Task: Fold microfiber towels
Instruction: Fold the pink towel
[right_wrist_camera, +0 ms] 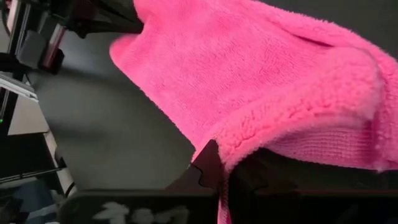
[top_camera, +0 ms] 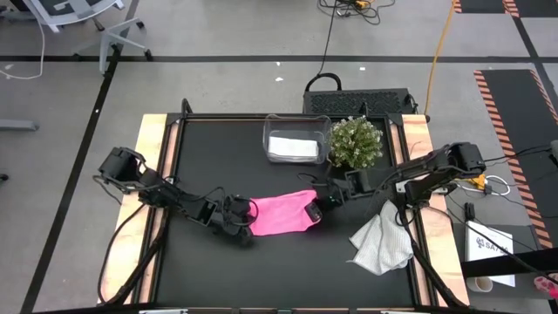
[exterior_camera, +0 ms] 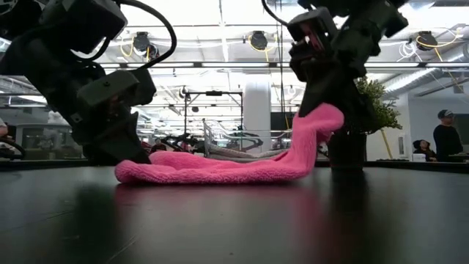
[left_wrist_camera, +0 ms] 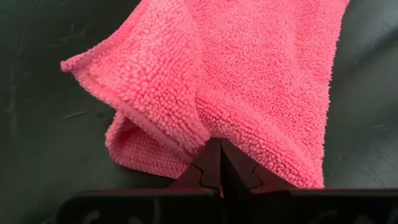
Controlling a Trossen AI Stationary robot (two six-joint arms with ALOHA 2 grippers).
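Pink towel (top_camera: 281,214) lies mid-counter (top_camera: 218,153), seen from above, stretched between two dark arms. The left end effector (top_camera: 245,220) pinches its left edge; the right end effector (top_camera: 316,209) pinches its right edge. Both are closed tight on the cloth. A crumpled white towel (top_camera: 382,244) sits loose near the counter's right edge. At the back, a clear bin (top_camera: 296,138) holds one folded white towel (top_camera: 293,146). Just beside the bin stands a small potted plant (top_camera: 355,141).

From counter height, the pink towel (exterior_camera: 220,165) mostly rests flat on the black surface. Its right end rises in a soft curve to the right end effector (exterior_camera: 322,110), which holds it off the counter. The left end effector (exterior_camera: 121,158) sits low, at the towel's other end.

Left wrist view: closed fingers (left_wrist_camera: 219,165) bite a folded edge of fuzzy pink pile, with a hemmed corner curling free beside them.

Right wrist view: closed fingers (right_wrist_camera: 214,168) grip a thick doubled edge, and the cloth drapes away towards the far arm.

This towel looks light, limp and plush. It will likely sag and bunch wherever unsupported, yet the nap should grip well. Corners and hemmed edges seem the best places to hold.
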